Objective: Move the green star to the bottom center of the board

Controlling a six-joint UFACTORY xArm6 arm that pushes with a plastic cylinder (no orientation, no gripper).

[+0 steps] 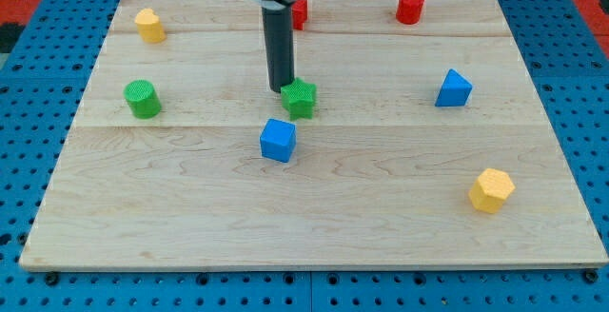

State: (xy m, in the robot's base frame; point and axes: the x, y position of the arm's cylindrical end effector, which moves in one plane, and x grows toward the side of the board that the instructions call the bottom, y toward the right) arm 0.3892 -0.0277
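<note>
The green star (301,98) lies near the middle of the wooden board (314,226). My tip (281,87) is at the star's upper left edge, touching or almost touching it. The dark rod rises straight up from there to the view's top. A blue cube (278,140) sits just below and left of the star, a small gap apart.
A green cylinder (143,99) stands at the left. A yellow block (148,26) is at the top left. A red block (299,13) shows partly behind the rod, a red cylinder (410,7) at the top right. A blue block (454,88) is at the right, a yellow hexagonal block (491,190) at the lower right.
</note>
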